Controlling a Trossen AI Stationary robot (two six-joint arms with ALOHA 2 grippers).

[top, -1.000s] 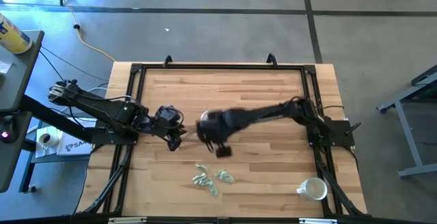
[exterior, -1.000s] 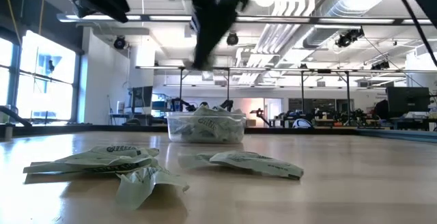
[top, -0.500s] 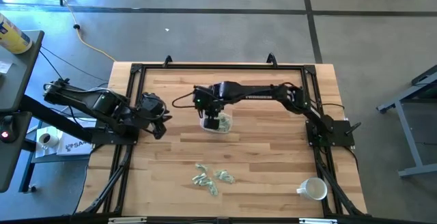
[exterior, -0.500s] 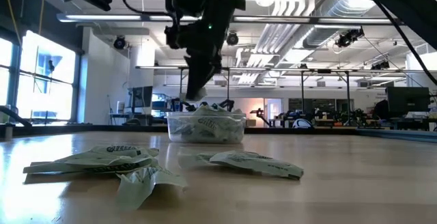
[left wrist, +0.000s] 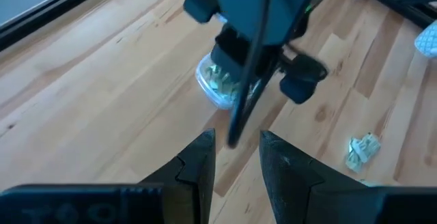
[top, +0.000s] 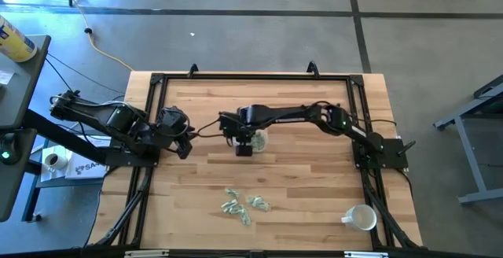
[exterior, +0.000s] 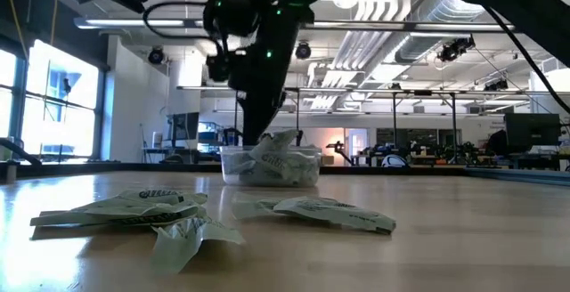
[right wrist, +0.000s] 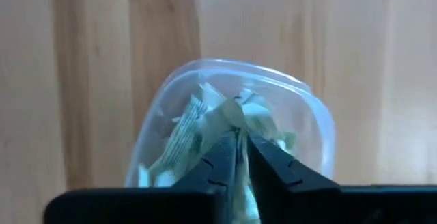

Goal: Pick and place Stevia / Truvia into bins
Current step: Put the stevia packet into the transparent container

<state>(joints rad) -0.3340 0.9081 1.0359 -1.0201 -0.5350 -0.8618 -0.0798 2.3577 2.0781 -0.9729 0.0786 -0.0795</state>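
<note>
The clear plastic bowl stands at the table's middle with several pale green sachets in it. A few more sachets lie loose on the wood near the near edge, and the low view shows them flat on the table. My right gripper hangs directly over the bowl, shut on one sachet. My left gripper waits open over the left part of the table, pointing toward the bowl. My right gripper pinches one sachet by its upper edge between the two fingertips, coming from above and pointing down. The sachet hangs below the fingers into the bowl, its lower part among the sachets there.
A white mug lies near the table's near right corner. A black frame rail runs along the table's edges. Bare wood lies between the bowl and the loose sachets.
My right gripper has swung from above the near middle of the table toward the far side, reached the bowl, then come down over it with the sachet. My left gripper has drawn back toward the table's left edge.
</note>
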